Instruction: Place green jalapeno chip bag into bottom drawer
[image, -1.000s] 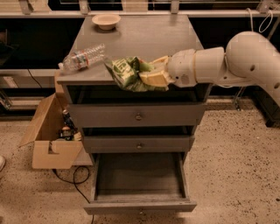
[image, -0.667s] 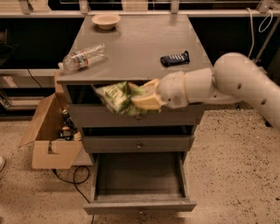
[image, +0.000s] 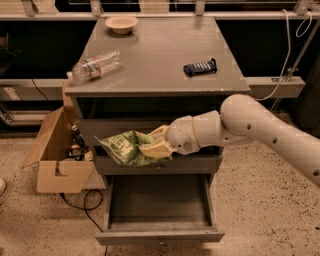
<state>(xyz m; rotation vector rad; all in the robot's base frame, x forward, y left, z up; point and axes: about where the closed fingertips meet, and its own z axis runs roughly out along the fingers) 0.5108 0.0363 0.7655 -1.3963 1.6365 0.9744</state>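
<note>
the gripper (image: 150, 146) hung in front of the middle drawer front, its fingers pinched on the right end of the chip bag (image: 121, 148). the bag stuck out to the left in mid-air, above the open bottom drawer (image: 157, 202), not yet inside it. it looked light, crinkly and slick (prob. easy to crush or let slip), so a firm hold on an end seam seemed best. on the cabinet top (image: 160, 50) lay a water bottle (image: 95, 65), a dark bar (image: 200, 66) and a bowl (image: 121, 23), well apart from the bag.
</note>
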